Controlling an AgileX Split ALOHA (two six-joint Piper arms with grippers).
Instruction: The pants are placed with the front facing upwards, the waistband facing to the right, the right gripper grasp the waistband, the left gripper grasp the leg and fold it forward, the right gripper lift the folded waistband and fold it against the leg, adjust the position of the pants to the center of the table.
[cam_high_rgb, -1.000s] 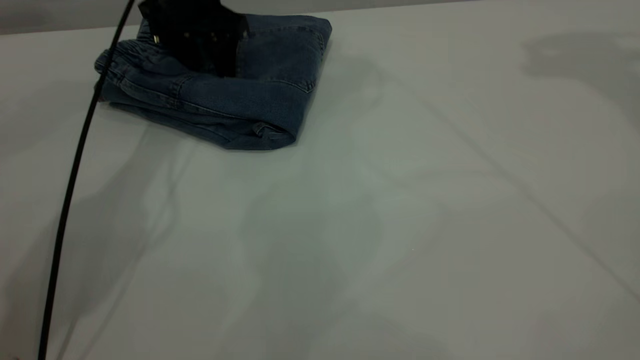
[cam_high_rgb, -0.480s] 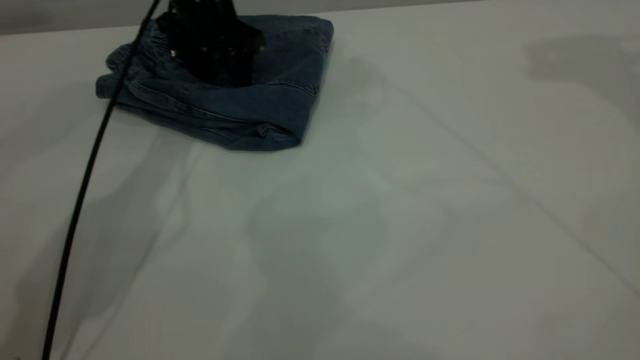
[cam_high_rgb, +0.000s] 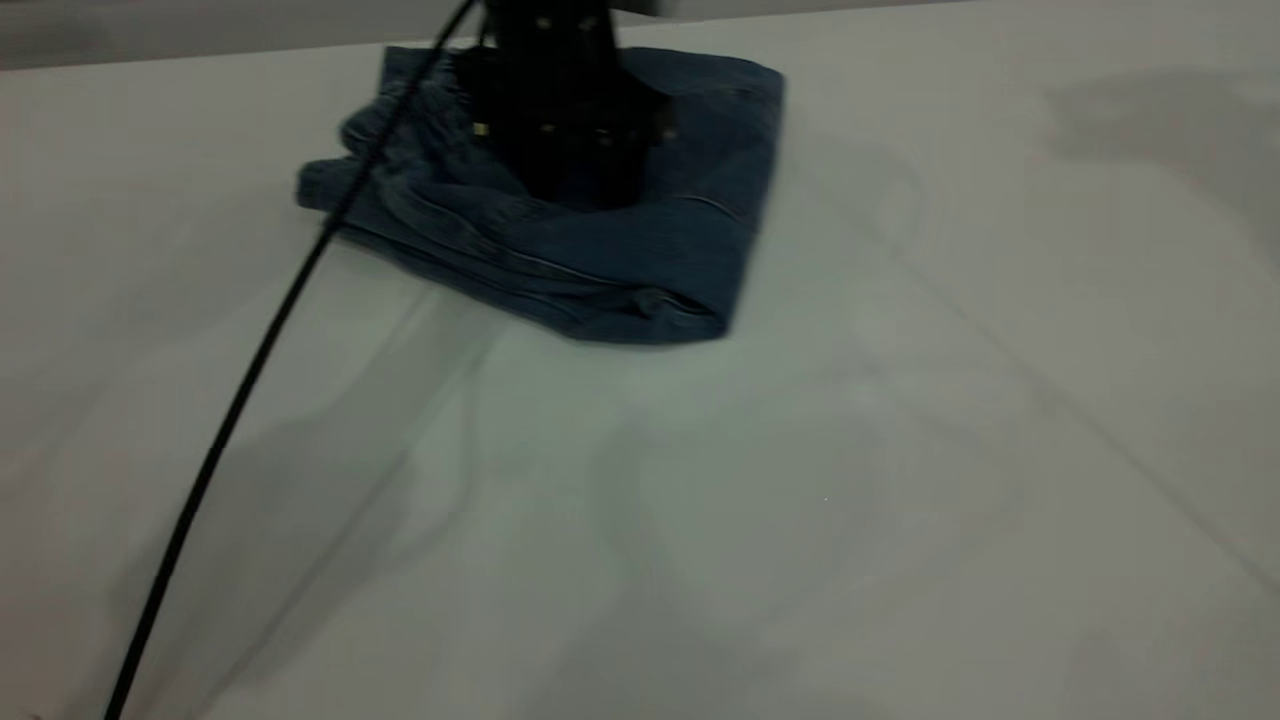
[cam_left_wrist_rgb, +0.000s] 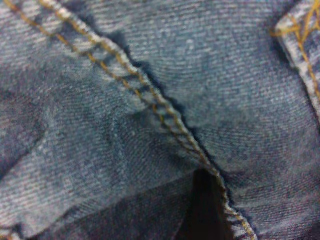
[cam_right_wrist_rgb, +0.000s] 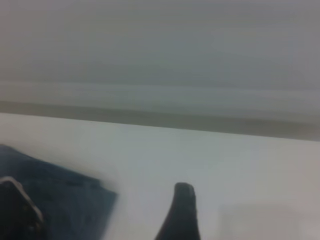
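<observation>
The left gripper (cam_high_rgb: 580, 185) presses down atop the folded pants (cam_high_rgb: 600, 260)

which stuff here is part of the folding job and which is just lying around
Job:
- pants, folded
- waistband
- left pincer, down on the pants
- table

Just lying about:
- black cable running across the table
</observation>
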